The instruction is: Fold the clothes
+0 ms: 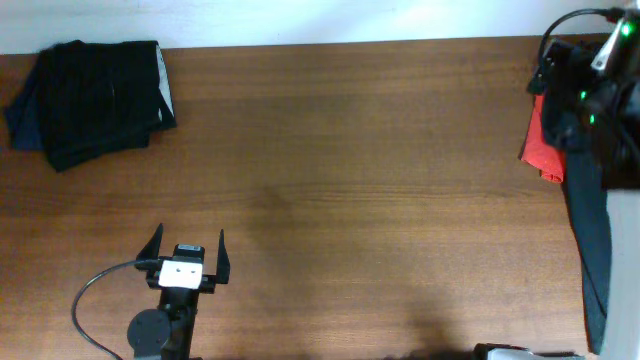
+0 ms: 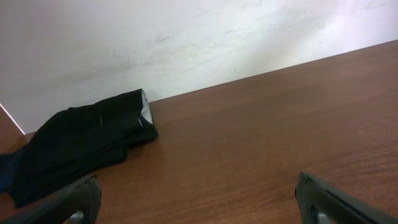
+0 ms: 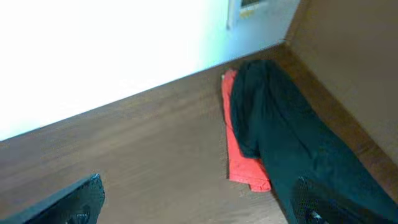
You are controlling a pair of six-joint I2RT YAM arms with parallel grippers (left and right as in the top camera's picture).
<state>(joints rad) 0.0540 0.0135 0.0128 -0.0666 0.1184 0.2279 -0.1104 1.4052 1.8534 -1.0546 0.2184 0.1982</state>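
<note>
Seemingly between garments: folded black stack point(image 1: 100, 90) parked far left on the surface point(image 1: 350, 180), red piece point(image 1: 545, 150) and dark garment point(image 1: 590, 240) heaped at its right edge. Hovering with left claw point(image 1: 188, 240) and right claw point(image 3: 196, 205) both spread wide, empty. Calls next for dragging the dark garment centre.

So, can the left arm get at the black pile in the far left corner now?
Probably yes. The left gripper is open and empty, and only bare table lies between it and the black pile. Nothing blocks the way; whether the arm stretches that far is less sure.
</note>
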